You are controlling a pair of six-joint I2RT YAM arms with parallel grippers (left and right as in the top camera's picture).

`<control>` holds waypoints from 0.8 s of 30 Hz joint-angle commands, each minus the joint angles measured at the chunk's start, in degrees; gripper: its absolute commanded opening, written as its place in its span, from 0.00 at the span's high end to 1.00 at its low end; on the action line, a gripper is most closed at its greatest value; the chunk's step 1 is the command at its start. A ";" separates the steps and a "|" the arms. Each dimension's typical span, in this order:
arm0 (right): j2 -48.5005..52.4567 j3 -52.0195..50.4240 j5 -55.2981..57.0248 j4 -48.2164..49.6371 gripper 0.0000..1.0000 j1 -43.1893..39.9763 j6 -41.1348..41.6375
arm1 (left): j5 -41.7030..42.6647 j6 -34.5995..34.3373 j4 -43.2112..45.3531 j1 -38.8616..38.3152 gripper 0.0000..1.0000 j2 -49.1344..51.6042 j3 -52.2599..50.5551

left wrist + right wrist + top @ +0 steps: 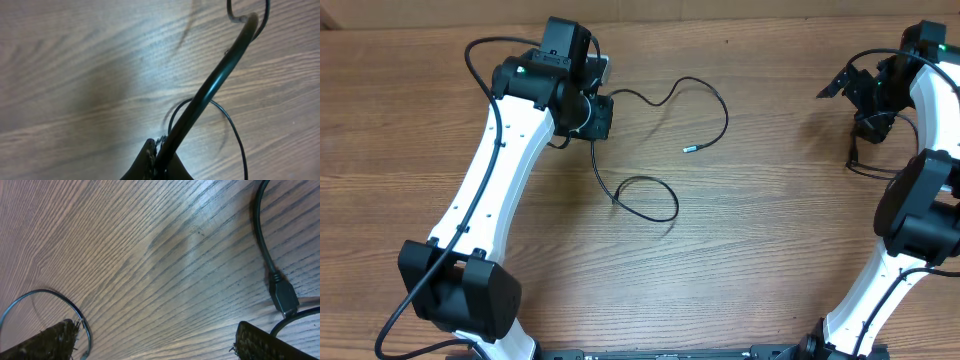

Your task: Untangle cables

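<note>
In the overhead view a thin black cable (pixel 723 105) runs from my left gripper (pixel 595 125) across the table to a small plug (pixel 690 148). Another strand drops from that gripper into a loop (pixel 645 178). The left wrist view shows my left gripper (pixel 157 145) shut on a black cable (pixel 210 85), which rises away from the jaws, with a thin loop (pixel 235 135) lying behind it. My right gripper (pixel 848 110) is at the far right and stands open (pixel 155 340) over bare wood. A cable with a plug (pixel 282 297) lies beside its right finger, and a thin loop (pixel 50 294) lies by its left finger.
The wooden table (pixel 770 250) carries both white arms. A short cable strand (pixel 865 168) lies below the right gripper, close to the right arm's black elbow joint (pixel 920 205). The left arm's base (pixel 460 290) sits at the front left.
</note>
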 commanded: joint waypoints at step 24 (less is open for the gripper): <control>-0.96 -5.22 -8.46 2.58 0.00 12.31 -0.70 | 62.38 -7.93 19.69 7.89 0.96 -4.28 1.14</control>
